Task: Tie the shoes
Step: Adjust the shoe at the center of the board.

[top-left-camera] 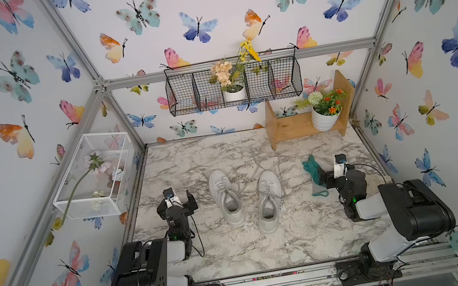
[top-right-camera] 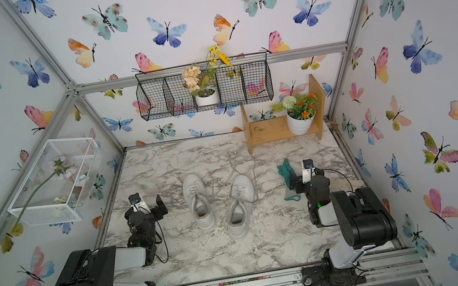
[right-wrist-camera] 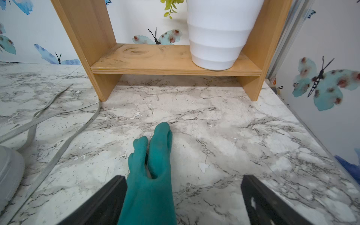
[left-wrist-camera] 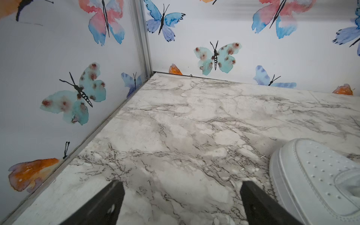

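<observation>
Untied white sneakers sit on the marble-patterned table (top-left-camera: 239,257), in front of the wooden shelf (top-left-camera: 291,130) that holds a white flower pot (top-left-camera: 324,122). The nearer shoe (top-left-camera: 269,202) and the farther shoe (top-left-camera: 225,197) stand side by side but apart. Their toes point toward the shelf's end of the table and their heels away from it. Their loose laces (right-wrist-camera: 48,161) trail across the marble toward the shelf.

A teal glove (right-wrist-camera: 153,175) lies flat in front of the shelf, near the nearer shoe but apart from it, its fingers pointing at the shelf. The right gripper (right-wrist-camera: 183,176) hangs low over the glove with its 2 jaws spread wide, clamped on nothing. Whether 1 jaw touches the glove cannot be told.

The left gripper (left-wrist-camera: 182,182) is on the far side of both shoes from the shelf. Its jaws are wide apart over bare marble, just beside the farther shoe's toe.
</observation>
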You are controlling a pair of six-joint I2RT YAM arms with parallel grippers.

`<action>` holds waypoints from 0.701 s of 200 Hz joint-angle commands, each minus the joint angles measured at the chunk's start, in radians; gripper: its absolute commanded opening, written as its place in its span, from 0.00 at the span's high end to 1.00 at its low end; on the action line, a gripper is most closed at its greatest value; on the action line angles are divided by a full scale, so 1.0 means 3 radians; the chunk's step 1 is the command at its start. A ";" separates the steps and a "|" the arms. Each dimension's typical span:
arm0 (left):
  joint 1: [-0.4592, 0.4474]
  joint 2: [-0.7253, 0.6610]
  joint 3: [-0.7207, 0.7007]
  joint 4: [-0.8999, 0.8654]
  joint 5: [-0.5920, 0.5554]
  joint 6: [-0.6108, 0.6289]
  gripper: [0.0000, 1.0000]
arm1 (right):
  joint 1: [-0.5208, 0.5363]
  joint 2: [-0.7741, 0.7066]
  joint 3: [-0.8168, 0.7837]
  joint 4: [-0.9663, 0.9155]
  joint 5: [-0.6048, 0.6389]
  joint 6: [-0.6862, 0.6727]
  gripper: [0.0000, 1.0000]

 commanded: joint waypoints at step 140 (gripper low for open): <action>0.0035 -0.1028 0.0847 -0.2051 0.0020 -0.0490 0.01 | -0.0005 -0.0701 0.0694 -0.1660 0.0067 0.0238 0.01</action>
